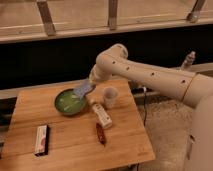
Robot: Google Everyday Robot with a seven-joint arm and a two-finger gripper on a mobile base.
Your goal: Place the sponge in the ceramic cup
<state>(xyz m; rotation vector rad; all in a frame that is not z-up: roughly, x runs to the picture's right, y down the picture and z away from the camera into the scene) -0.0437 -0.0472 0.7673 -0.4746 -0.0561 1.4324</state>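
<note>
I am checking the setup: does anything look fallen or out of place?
The white bottle lies on its side near the ceramic cup. The sponge is tilted at the gripper, above the green bowl rim, not above the cup.

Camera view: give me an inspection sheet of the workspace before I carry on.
Surface: light wooden table, with things on its middle and left.
Job's things: flat blue-grey sponge off the table at the arm's end, over the bowl's right rim; small pale ceramic cup upright, right of the bowl, sponge not yet in it.
Clutter: wide green bowl; white tube-like bottle lying in front of the cup; narrow dark red object; red-and-white flat box at front left.
Grippers: gripper above the table, between bowl and cup, at the sponge.
Cables: thin dark line by the table's right edge, possibly a cable.
Surroundings: ledge behind; small bottle at right.
</note>
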